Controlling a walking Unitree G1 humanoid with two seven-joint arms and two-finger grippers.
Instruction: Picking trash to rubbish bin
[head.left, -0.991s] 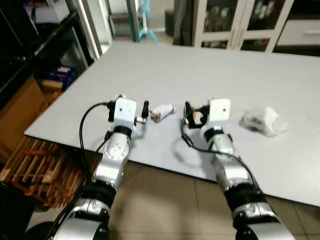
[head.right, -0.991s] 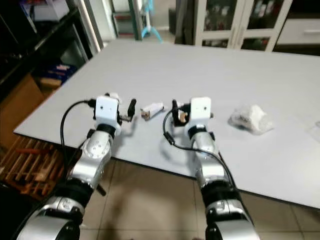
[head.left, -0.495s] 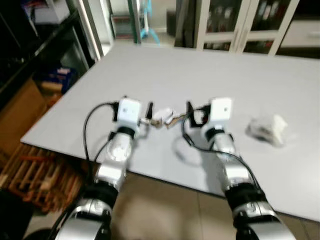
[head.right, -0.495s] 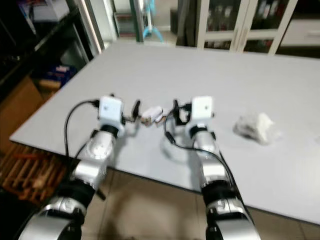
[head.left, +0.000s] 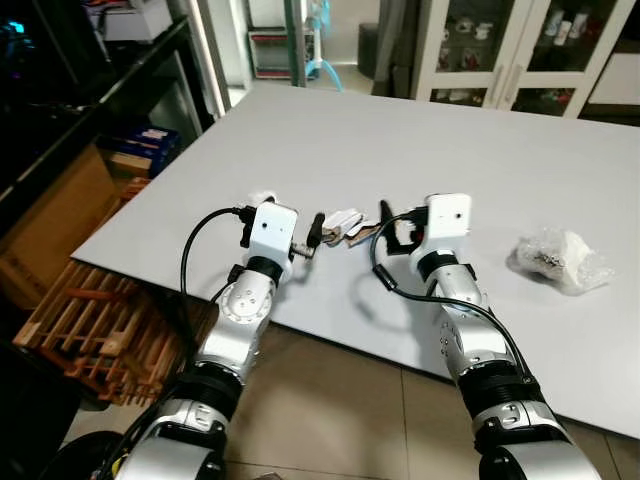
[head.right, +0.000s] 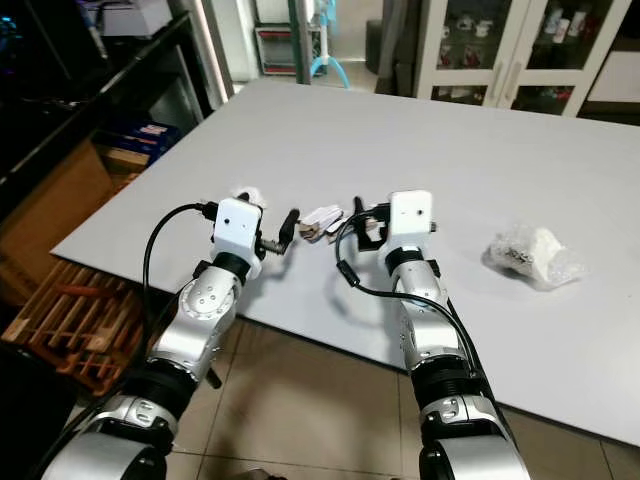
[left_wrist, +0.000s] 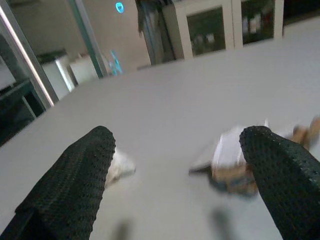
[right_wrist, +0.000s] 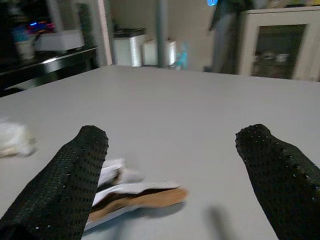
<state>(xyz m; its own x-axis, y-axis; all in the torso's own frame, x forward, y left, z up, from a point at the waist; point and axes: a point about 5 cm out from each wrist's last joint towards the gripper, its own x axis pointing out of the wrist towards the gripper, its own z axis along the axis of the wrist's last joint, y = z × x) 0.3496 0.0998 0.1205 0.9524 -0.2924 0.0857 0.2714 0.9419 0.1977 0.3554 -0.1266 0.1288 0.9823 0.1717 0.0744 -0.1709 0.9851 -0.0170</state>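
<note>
- Two small flattened white and brown paper wrappers lie side by side on a large pale grey counter (head.left: 480, 160), close to the counter's near edge.
- The wrappers' long axes run roughly side to side across the robot's front. The left one's brown end points toward the robot's left and the right one's thin brown end toward the robot's right.
- The left gripper (head.left: 314, 232) hovers low over the counter just to the left of the wrappers. One black finger (head.left: 317, 228) stands almost against the left wrapper's brown end.
- In the left wrist view the left gripper's two textured black fingers (left_wrist: 75, 180) are spread wide apart and grasp nothing. The left wrapper (left_wrist: 235, 162) lies ahead between them, close beside one finger; the picture does not show whether they touch.
- The right gripper (head.left: 388, 228) hovers just to the right of the wrappers, near the right one's brown end.
- In the right wrist view the right gripper's fingers (right_wrist: 65, 185) are also spread wide and empty. The right wrapper (right_wrist: 135, 192) lies ahead, close to one finger, with its brown tip reaching into the gap.
- So the wrappers sit between the two grippers, nearer the left one.
- A small crumpled white scrap (head.left: 262, 196) lies on the counter just beyond the left wrist.
- A crumpled clear plastic bag with white contents (head.left: 558, 260) lies well off to the right on the counter.
- Slatted wooden pallets (head.left: 90, 325) lie on the floor beside the counter's left edge.
- White glass-fronted cabinets (head.left: 500, 50) stand beyond the far edge.
</note>
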